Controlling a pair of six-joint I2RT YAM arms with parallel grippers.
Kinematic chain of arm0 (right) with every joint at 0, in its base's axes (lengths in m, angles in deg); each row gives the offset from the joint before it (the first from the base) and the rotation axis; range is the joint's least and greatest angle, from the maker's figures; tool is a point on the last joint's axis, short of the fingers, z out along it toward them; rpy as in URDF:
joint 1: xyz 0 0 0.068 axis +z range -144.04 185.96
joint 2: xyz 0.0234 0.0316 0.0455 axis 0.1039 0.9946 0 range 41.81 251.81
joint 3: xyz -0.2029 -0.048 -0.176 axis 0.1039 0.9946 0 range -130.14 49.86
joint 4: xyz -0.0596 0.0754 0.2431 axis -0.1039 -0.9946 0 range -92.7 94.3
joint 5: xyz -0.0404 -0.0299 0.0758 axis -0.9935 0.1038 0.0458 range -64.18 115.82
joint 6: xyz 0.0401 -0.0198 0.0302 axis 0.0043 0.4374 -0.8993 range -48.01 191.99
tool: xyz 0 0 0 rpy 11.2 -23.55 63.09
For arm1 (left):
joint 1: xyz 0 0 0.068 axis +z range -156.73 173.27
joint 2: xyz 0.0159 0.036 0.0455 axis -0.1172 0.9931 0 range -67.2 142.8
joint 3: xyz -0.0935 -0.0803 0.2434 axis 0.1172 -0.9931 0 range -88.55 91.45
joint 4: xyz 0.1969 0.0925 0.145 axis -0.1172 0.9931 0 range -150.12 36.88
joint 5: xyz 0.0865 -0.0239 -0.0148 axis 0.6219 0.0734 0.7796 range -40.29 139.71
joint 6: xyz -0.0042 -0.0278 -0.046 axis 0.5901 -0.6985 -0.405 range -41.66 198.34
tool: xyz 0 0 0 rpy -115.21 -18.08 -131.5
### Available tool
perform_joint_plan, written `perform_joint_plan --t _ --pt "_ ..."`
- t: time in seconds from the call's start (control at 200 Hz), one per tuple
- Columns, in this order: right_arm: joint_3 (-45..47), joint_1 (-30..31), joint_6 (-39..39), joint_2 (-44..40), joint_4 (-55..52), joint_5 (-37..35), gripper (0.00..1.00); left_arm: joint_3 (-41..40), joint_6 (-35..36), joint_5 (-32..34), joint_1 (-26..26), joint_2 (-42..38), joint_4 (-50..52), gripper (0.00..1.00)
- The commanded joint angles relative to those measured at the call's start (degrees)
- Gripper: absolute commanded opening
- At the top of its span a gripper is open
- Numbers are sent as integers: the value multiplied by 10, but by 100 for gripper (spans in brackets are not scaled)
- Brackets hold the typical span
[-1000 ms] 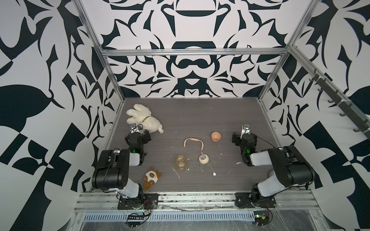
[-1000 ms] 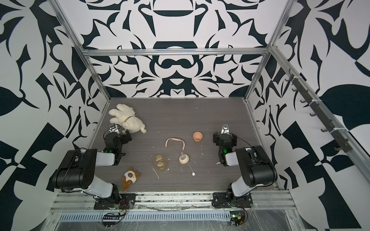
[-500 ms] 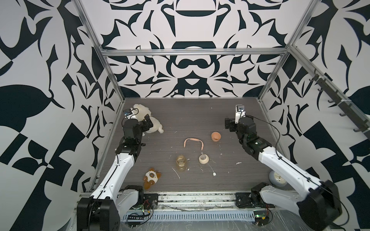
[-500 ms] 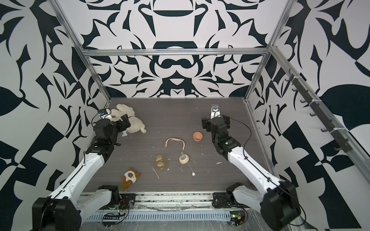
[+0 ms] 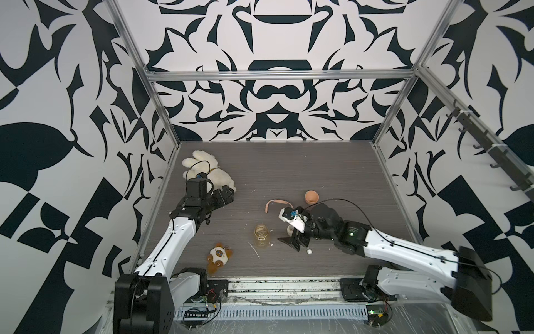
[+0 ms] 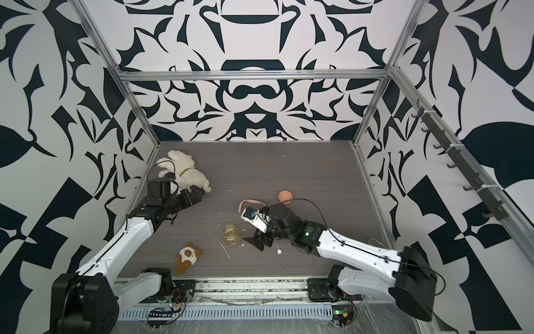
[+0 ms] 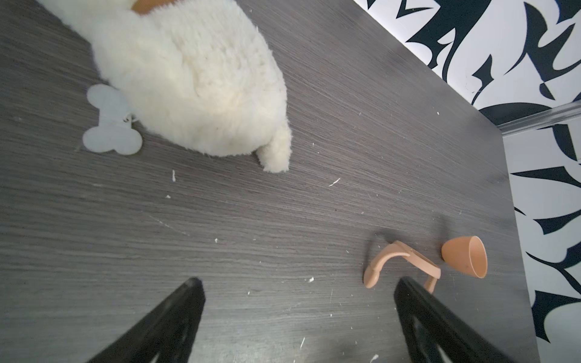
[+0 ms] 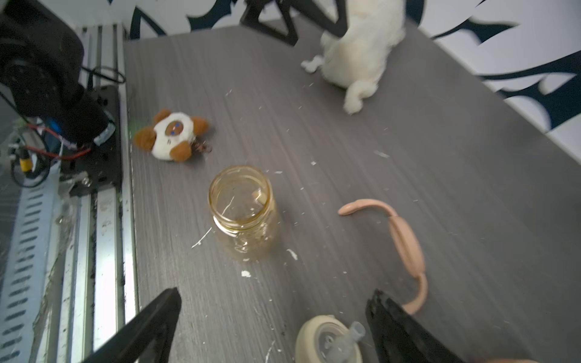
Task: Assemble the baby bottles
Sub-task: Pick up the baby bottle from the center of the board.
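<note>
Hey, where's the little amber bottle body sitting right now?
In both top views the amber bottle body stands upright, front-centre on the table, between the brown-and-white plush toy on the robot's left and the cream collar on its right.

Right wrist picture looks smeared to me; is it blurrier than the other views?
Yes: in the right wrist view the bottle and small plush toy have smeared edges; in the left wrist view the table grain and the white plush dog are crisp; in both top views the light is even and shadows are faint.
</note>
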Motion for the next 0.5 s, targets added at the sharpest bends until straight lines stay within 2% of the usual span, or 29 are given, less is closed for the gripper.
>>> perform_joint_plan --t 0.0,0.19,0.495 --pt "-33 0 19 36 89 95 94 -25 -8 -7 0 -22 9 99" --pt "-52 8 22 106 139 129 96 -21 -6 -12 0 -33 13 99" --pt "-84 24 25 212 190 130 96 -22 -12 -7 0 -23 19 99"
